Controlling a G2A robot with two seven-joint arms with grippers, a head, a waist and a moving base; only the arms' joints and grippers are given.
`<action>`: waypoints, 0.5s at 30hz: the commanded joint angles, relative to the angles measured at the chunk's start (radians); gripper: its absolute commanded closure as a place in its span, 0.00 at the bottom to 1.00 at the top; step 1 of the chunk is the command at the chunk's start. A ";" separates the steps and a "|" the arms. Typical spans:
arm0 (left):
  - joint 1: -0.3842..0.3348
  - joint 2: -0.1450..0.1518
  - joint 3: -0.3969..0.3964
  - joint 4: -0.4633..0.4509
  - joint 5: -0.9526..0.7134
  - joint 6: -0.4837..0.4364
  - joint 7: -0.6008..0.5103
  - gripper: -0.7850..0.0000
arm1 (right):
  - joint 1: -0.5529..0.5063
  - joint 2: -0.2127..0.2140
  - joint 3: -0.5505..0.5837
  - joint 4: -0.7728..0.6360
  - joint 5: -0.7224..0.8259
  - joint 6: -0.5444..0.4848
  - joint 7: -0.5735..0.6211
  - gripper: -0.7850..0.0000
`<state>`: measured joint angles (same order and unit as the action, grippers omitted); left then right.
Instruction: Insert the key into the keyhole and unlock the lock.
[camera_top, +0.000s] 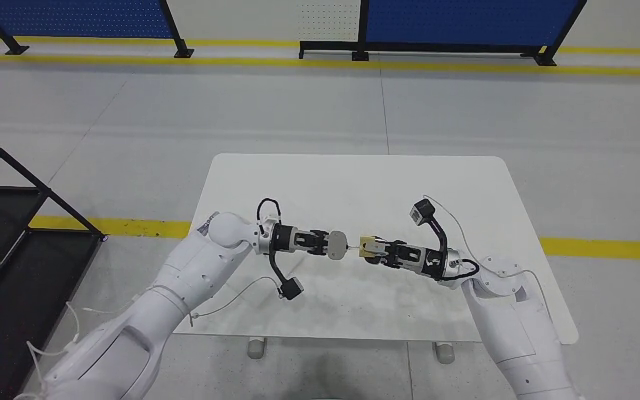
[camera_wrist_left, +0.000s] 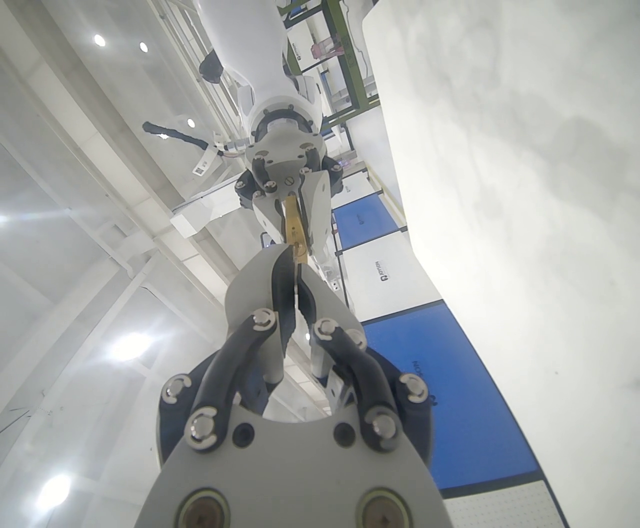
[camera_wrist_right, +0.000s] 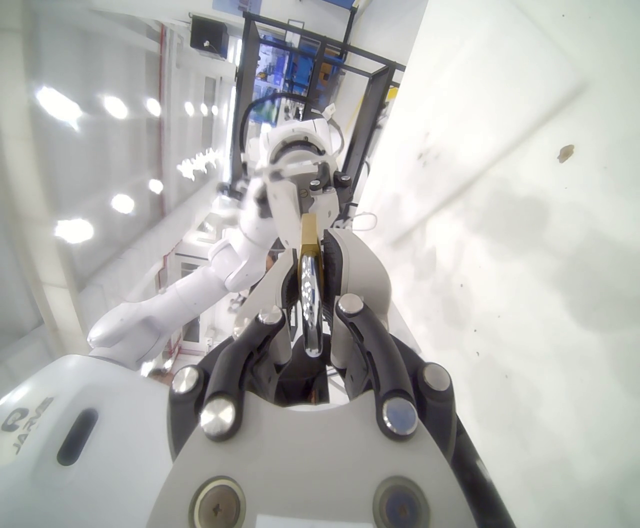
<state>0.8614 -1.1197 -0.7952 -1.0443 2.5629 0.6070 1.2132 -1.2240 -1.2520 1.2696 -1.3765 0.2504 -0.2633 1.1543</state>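
One white table (camera_top: 300, 190), blue partitions (camera_top: 460, 22) behind.

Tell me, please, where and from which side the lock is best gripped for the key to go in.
Probably grip the lock by its flat brass faces, coming from the shackle end, as the right gripper does. That leaves the opposite end bare, facing the key in the left gripper.

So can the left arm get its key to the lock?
Probably yes. The right gripper holds the lock up facing the left gripper, which is shut on the key, and nothing sits between them. The key's tip looks to be at the lock's end.
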 joint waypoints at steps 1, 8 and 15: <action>-0.002 -0.001 0.003 0.003 -0.003 0.000 0.000 1.00 | 0.000 0.000 0.000 0.000 0.000 0.000 0.000 1.00; -0.010 -0.008 0.013 0.021 -0.009 0.003 -0.003 1.00 | 0.000 0.000 0.000 0.000 0.000 0.000 0.000 1.00; -0.017 -0.015 0.025 0.032 -0.021 -0.001 0.001 1.00 | 0.000 0.000 0.000 0.000 0.000 0.000 0.000 1.00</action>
<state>0.8452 -1.1338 -0.7726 -1.0136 2.5427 0.6073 1.2126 -1.2240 -1.2520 1.2696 -1.3765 0.2504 -0.2633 1.1543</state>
